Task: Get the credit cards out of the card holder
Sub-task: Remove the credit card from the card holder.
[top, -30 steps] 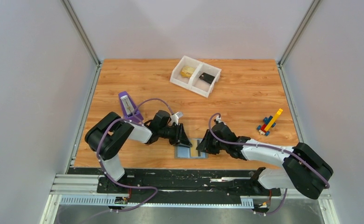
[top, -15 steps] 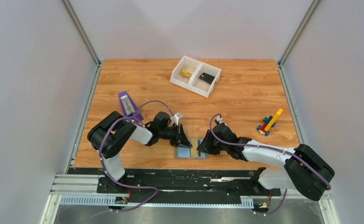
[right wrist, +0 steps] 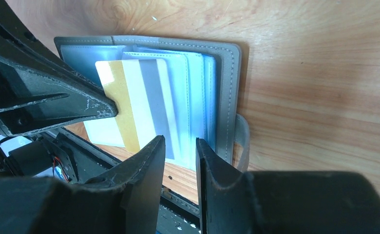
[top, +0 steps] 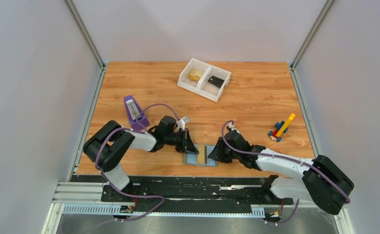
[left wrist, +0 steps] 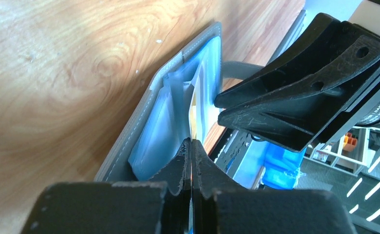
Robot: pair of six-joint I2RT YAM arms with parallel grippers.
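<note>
The grey card holder (right wrist: 228,87) lies open on the table near the front edge, its clear blue sleeves showing; it also shows in the top view (top: 194,159) and the left wrist view (left wrist: 144,117). A gold credit card (right wrist: 124,97) with white and grey stripes sticks partly out of a sleeve. My left gripper (left wrist: 191,142) is shut on that card's edge; its fingers (right wrist: 56,105) show in the right wrist view. My right gripper (right wrist: 180,144) hovers at the holder's right edge, jaws narrowly apart, gripping nothing. It also shows in the top view (top: 216,155).
A white two-compartment tray (top: 188,82) stands at the back, with yellow cards (top: 195,74) in its left part and a black piece (top: 216,81) in its right. A purple object (top: 133,109) stands left. Toy bricks (top: 281,128) lie right. The black rail runs just below the holder.
My left gripper has shut on the card's edge, and its arm has swung left. My right gripper has shifted slightly right on the holder.
</note>
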